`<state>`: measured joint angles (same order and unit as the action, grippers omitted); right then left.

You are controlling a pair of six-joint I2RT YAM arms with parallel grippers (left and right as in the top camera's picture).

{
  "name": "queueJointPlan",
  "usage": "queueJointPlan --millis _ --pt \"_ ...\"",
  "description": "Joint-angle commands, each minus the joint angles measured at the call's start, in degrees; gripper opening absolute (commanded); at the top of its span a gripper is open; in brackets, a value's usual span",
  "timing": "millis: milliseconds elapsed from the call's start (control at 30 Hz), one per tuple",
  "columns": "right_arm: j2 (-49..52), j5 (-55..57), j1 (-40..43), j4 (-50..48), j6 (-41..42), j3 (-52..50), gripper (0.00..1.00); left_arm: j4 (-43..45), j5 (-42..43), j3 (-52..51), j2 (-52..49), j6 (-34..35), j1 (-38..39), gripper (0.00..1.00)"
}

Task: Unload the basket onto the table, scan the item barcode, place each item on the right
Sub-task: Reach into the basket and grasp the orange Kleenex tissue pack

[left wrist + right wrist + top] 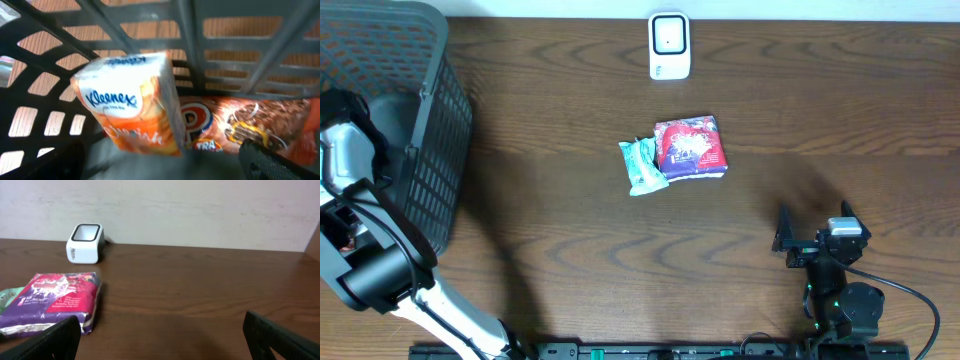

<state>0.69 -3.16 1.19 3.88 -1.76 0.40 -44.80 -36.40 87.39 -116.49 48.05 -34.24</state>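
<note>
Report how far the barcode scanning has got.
Possibly done: a red packet and a green packet lie near the scanner, though a scan cannot be confirmed. In hand: the open left pincer hovers inside the basket over a Kleenex pack and an orange snack bag, gripping nothing. Remaining: grasping one and presenting it to the scanner. The right pincer rests open, empty.

basket, bench, wall
dark grey lattice basket [448,150] stands on the far left corner of the bench [570,260]; the bench is dark brown wood grain and meets a plain pale wall [200,210] along its far edge.
</note>
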Motion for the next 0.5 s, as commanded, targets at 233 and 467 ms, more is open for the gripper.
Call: queueJointPlan --millis 233,467 --pt "-0.4 0.1 -0.8 0.2 -0.5 -0.1 0.99 0.2 -1.8 -1.1 -0.3 0.7 -3.1 0.98" --pt "-0.4 0.0 -0.8 0.2 -0.5 -0.1 0.99 0.8 -1.5 -1.1 -0.3 0.7 -3.5 0.80"
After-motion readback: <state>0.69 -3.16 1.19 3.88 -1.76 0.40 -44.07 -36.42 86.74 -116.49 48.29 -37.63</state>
